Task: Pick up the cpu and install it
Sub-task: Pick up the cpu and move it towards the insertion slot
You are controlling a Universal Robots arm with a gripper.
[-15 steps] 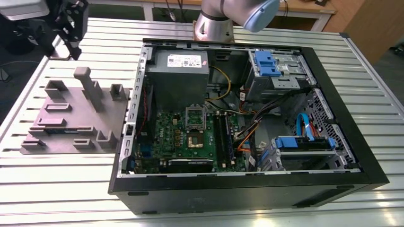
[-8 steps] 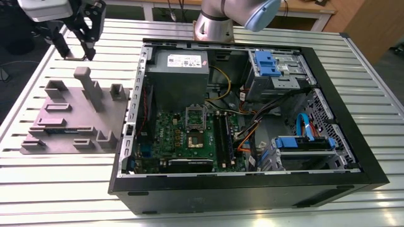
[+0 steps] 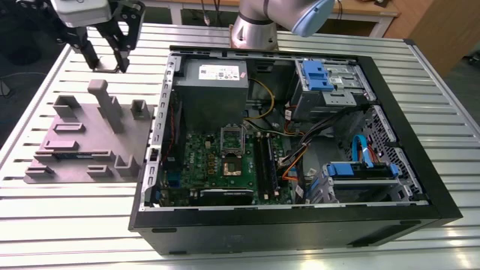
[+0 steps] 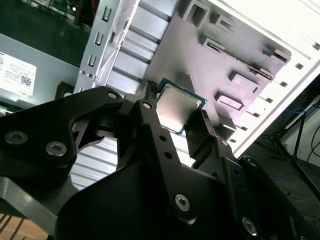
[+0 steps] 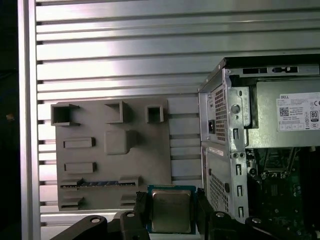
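**CPU pinched in the fingers, socket off to the right**

At the exterior view's far left, the gripper [image 3: 107,66] hangs over the slatted bench [image 3: 60,225], on the far side of the grey fixture plate [image 3: 82,140]. In both wrist views the cpu [image 5: 171,210] sits between the two black fingers [image 5: 142,215]. They are closed narrowly on two opposite edges of the chip, and its silvery metal top faces the cameras. The chip is square, so it has no long axis to speak of. It lies flat across the gap, with a green rim showing around the metal lid. The plate lies well behind it in those views, so it looks to be held clear of the plate rather than resting on it.

To the right of the plate stands the open computer case [image 3: 300,225], with the green motherboard [image 3: 199,152] on its floor. The socket [image 3: 231,165] lies near the middle of the board, and a silver frame [image 3: 231,136] stands just beyond it. From the fingers, the socket lies toward the exterior view's right and nearer the camera, past the case's near wall and well apart from the chip. I judge the pick-up done and the seating not yet.
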